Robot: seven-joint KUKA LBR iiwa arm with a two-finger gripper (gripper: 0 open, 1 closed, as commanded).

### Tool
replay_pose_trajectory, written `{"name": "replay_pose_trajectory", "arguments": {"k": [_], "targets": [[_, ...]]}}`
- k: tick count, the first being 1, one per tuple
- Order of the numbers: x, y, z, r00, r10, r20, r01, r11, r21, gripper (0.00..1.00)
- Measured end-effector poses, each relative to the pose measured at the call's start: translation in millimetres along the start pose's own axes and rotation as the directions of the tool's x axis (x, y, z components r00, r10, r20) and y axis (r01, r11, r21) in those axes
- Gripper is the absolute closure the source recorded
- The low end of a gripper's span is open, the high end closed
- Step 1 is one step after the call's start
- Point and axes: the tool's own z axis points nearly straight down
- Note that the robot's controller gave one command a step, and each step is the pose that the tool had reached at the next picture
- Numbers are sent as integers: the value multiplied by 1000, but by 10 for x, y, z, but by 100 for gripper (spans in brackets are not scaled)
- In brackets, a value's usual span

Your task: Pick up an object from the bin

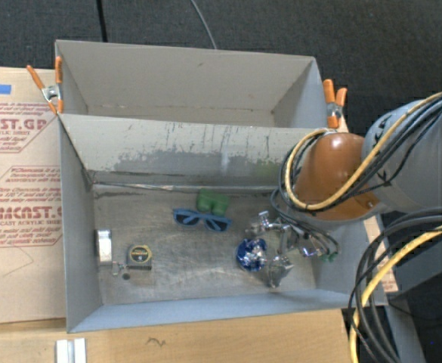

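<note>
My gripper (270,249) is low in the bin's right front corner, under the orange cover. It is open, with one metal fingertip (264,221) toward the back and the other toward the front. A small shiny blue crumpled thing (248,255) lies on the floor at the left side of the gap between them; I cannot tell if it is touched. Blue sunglasses (201,218) lie further left toward the middle, with a green block (213,202) just behind them.
A small yellow-and-black tape measure (138,255) and a white and grey small thing (103,245) lie near the left wall. The bin's right wall and front wall stand close to the gripper. Cables loop round the wrist.
</note>
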Motion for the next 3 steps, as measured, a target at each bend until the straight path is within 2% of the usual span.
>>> {"name": "replay_pose_trajectory", "arguments": {"k": [1, 2, 3], "targets": [[13, -7, -12, 1000, -1, -12, 1, 1000, -1, 100], [-1, -3, -3, 1000, -2, -4, 2, 1000, 0, 0], [-191, 539, -5, 982, -187, -2, 187, 982, 0, 0]]}}
